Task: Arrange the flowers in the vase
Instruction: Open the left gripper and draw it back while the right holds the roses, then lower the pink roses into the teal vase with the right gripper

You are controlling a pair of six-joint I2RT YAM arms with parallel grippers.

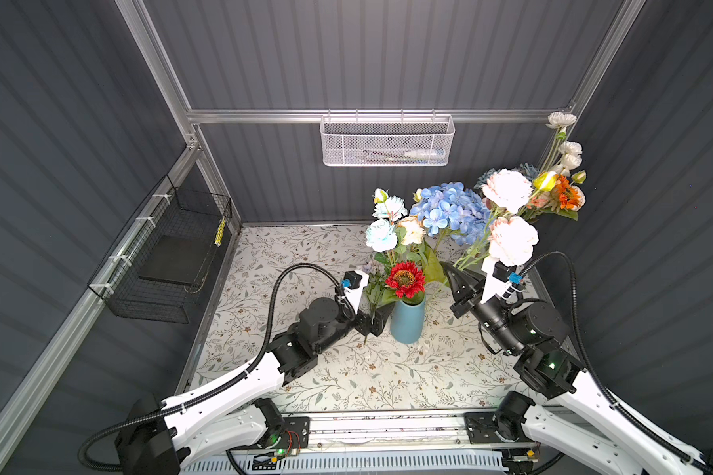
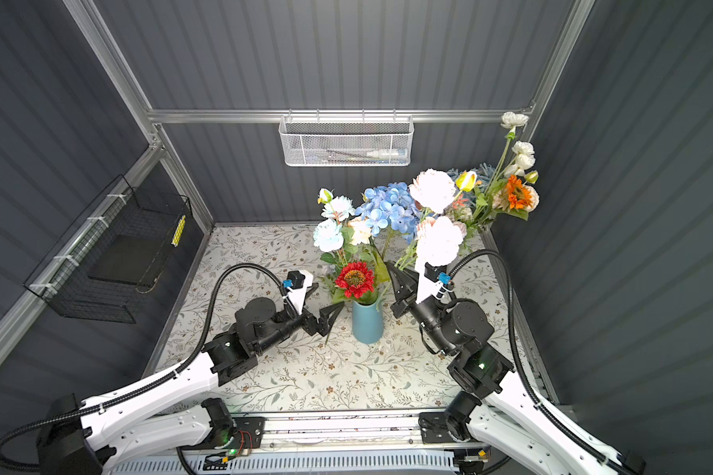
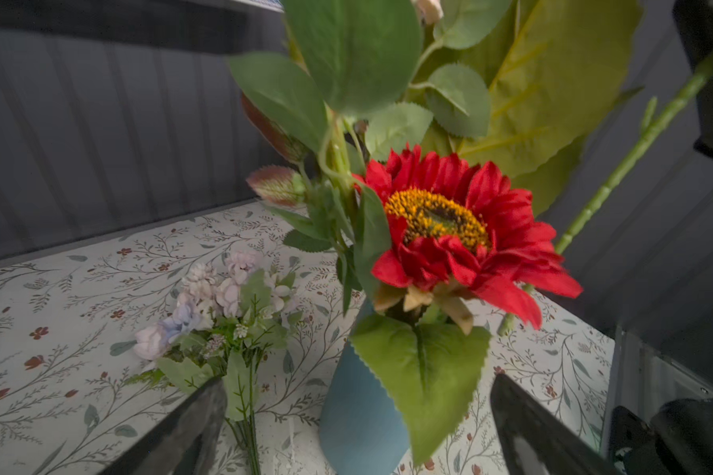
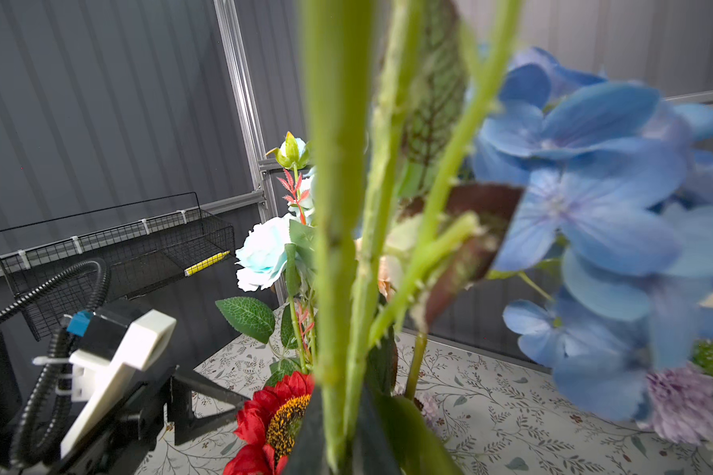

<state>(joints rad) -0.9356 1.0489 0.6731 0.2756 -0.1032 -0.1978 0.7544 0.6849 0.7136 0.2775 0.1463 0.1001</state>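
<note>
A blue vase (image 1: 407, 325) (image 2: 367, 325) (image 3: 359, 415) stands mid-table. It holds flowers: a red sunflower (image 1: 405, 279) (image 3: 449, 230) (image 4: 276, 419) and a pale blue rose spray (image 1: 381, 234) (image 4: 264, 255). A blue hydrangea (image 1: 449, 209) (image 4: 593, 197) rises behind them. My right gripper (image 1: 449, 271) (image 2: 392, 271) (image 4: 338, 448) is shut on the green stems of a pink-white spray (image 1: 511, 240), just right of the vase mouth. My left gripper (image 1: 377, 318) (image 2: 326, 304) (image 3: 358, 378) is open beside the vase's left. The stem of a lilac spray (image 1: 371, 283) (image 3: 215, 312) runs inside one finger.
More flowers (image 1: 560, 193) with white, orange and yellow blossoms stand in the back right corner. A white mesh basket (image 1: 387, 142) hangs on the back rail. A black wire basket (image 1: 169, 255) (image 4: 120, 246) hangs on the left wall. The floral table cover (image 1: 346, 370) ends at a front rail.
</note>
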